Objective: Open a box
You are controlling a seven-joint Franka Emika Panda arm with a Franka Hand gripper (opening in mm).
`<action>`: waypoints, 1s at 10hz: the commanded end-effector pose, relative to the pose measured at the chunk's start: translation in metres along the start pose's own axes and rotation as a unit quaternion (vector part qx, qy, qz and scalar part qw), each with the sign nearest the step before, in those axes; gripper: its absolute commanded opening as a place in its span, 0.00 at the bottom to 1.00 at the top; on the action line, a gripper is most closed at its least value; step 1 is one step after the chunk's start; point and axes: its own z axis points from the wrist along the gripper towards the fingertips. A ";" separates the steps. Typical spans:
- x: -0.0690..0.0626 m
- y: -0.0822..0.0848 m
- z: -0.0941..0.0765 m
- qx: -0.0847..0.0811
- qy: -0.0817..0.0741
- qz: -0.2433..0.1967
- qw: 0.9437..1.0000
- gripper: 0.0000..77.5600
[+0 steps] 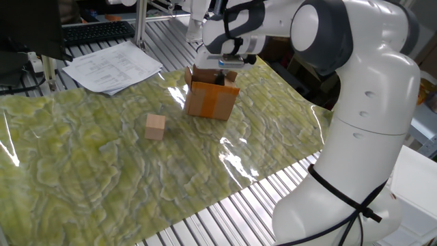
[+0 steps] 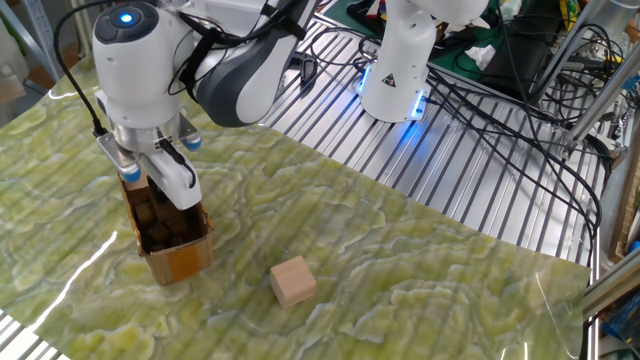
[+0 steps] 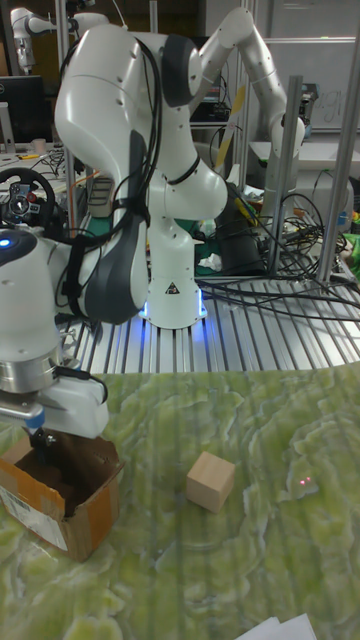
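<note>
Jaws reach just inside the open top of the box (image 2: 175, 245).

You see a light wooden cube (image 1: 156, 126) on the green marbled mat (image 1: 102, 171) in the left centre of the frame. At upper left, note a stack of printed papers (image 1: 113, 66) overlapping the mat edge, with a black keyboard (image 1: 95, 31) behind it. In the other fixed view, black cables (image 2: 500, 110) cross the ribbed metal tabletop (image 2: 470, 190) at upper right.
</note>
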 end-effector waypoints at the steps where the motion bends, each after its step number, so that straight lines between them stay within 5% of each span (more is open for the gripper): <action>1: 0.001 -0.004 0.006 0.001 -0.005 -0.001 1.000 0.00; 4: 0.003 -0.011 0.010 0.003 -0.007 -0.005 1.000 0.00; 7: 0.008 -0.021 0.011 0.033 -0.004 -0.006 0.999 0.00; 10: 0.007 -0.019 0.001 0.040 0.004 -0.002 0.999 0.00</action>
